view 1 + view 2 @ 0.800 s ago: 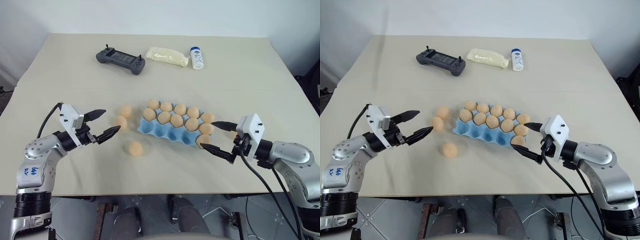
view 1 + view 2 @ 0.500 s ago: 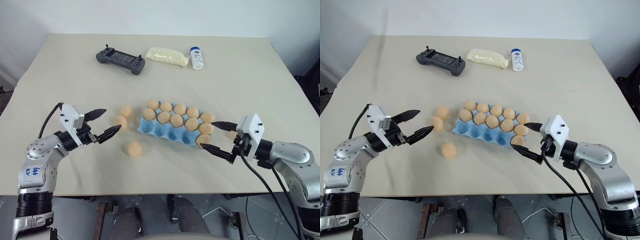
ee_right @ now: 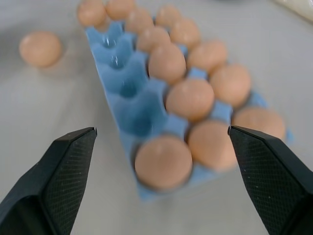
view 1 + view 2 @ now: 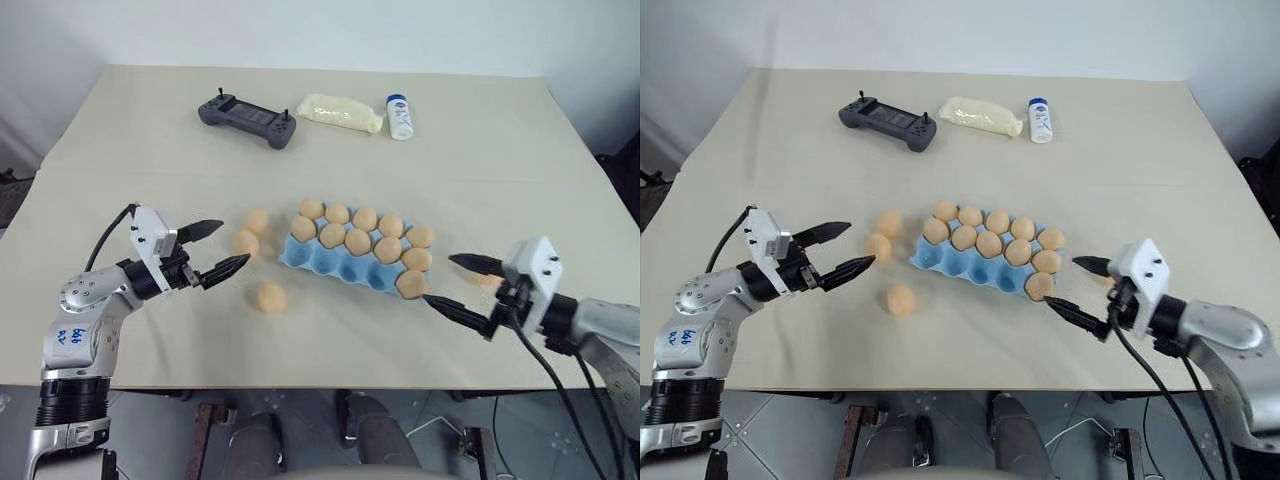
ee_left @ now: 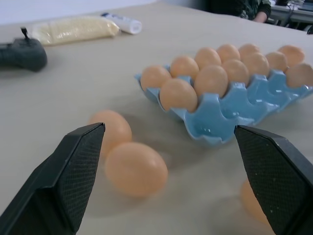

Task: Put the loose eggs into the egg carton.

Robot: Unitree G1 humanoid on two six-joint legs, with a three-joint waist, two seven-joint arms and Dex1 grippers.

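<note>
Beige table [image 4: 500, 170] carries everything. Light blue egg carton [image 4: 335, 264] sits mid-table, tilted slightly. Its far and middle rows are full, near row has one egg at the right end, the other four near cups are bare.

Left gripper [image 4: 222, 250] hovers left of the carton, fingers spread wide, nothing between them. Right gripper [image 4: 462, 285] sits off the carton's right end, fingers also spread wide and empty.

Grey controller [image 4: 247, 118] lies at the far edge, pale yellow pouch [image 4: 340, 112] just right of it, small white bottle [image 4: 400, 116] beside the pouch.

Loose eggs: three left of the carton. Two [image 4: 250, 232] lie close together near the carton's left end, just past the left gripper's tips. A third [image 4: 270, 297] lies nearer the front edge, apart from them. A fourth [image 4: 489, 281] is partly visible on the table between the right gripper's fingers, not gripped.
</note>
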